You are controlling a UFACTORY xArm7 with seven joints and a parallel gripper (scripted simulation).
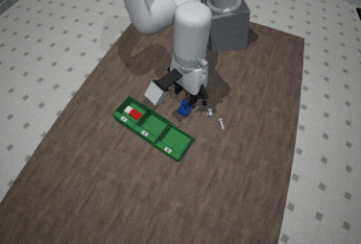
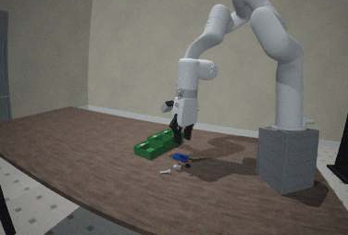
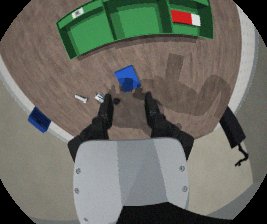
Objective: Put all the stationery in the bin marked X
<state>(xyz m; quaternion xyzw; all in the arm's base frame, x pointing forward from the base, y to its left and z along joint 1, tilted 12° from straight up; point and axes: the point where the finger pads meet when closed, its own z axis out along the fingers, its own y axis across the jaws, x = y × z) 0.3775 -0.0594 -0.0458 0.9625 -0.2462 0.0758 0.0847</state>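
A green bin (image 1: pixel 131 126) (image 2: pixel 145 152) (image 3: pixel 162 12) with three compartments stands on the table; its marks are too small to read. A red and white eraser (image 1: pixel 133 112) (image 3: pixel 185 18) lies in one end compartment. A blue flat item (image 1: pixel 183 108) (image 2: pixel 180 157) (image 3: pixel 125 79) lies on the table beside the bin. My gripper (image 1: pixel 192 100) (image 2: pixel 180 136) (image 3: pixel 128 99) is open and empty. It hangs above the table just behind the blue item.
A small screw (image 1: pixel 222 123) (image 2: pixel 165 171) (image 3: pixel 81 99), a small white and blue piece (image 1: pixel 209 112) (image 2: pixel 177 166) (image 3: pixel 99 98) and a small dark piece (image 1: pixel 205 103) lie right of the blue item. The arm's grey base block (image 1: pixel 229 26) (image 2: pixel 287 159) stands at the back.
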